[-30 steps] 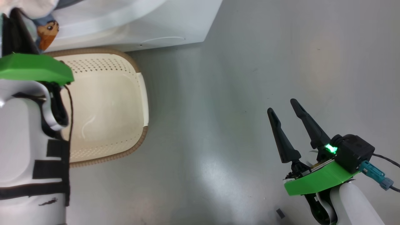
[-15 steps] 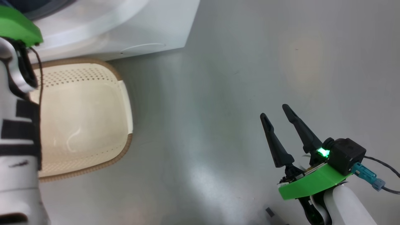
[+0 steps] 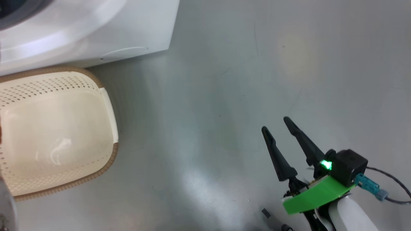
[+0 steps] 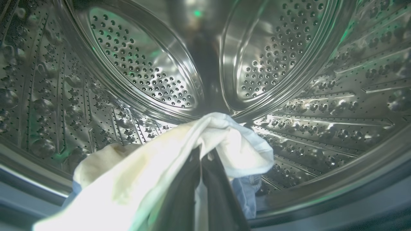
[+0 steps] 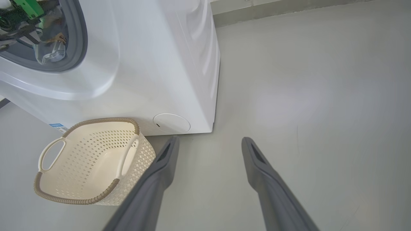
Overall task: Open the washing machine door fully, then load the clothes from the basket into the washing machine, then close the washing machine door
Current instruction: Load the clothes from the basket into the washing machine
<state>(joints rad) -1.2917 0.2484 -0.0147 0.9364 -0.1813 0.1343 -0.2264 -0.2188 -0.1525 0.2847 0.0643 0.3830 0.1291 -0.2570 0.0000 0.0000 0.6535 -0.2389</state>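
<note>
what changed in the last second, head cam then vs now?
The left gripper, shut on the clothes, went from above the basket up into the washing machine; its wrist view now looks into the drum. The whole head view also shifted, which is camera motion. Unchanged: clothes still held, basket empty, right gripper open over the floor.

**Right hand** (image 3: 275, 124): two long, tapered black fingers (image 3: 278, 158). They look grey in the right wrist view, each with a narrow recessed slot near the tip.
**Plate** (image 3: 313, 194): bright green, curved, at the wrist.
**Camera block** (image 3: 348, 165): black, boxy, with a lit green light (image 3: 326, 165).
**Connector** (image 3: 364, 183): teal, with a grey plug end and a thin dark cable (image 3: 390, 175).
**Forearm** (image 3: 350, 215): white, rounded.
**Left hand** (image 4: 204, 154): two dark, glossy fingers. The right wrist view shows its green cover (image 5: 27, 8) and black leads (image 5: 19, 32).
</note>
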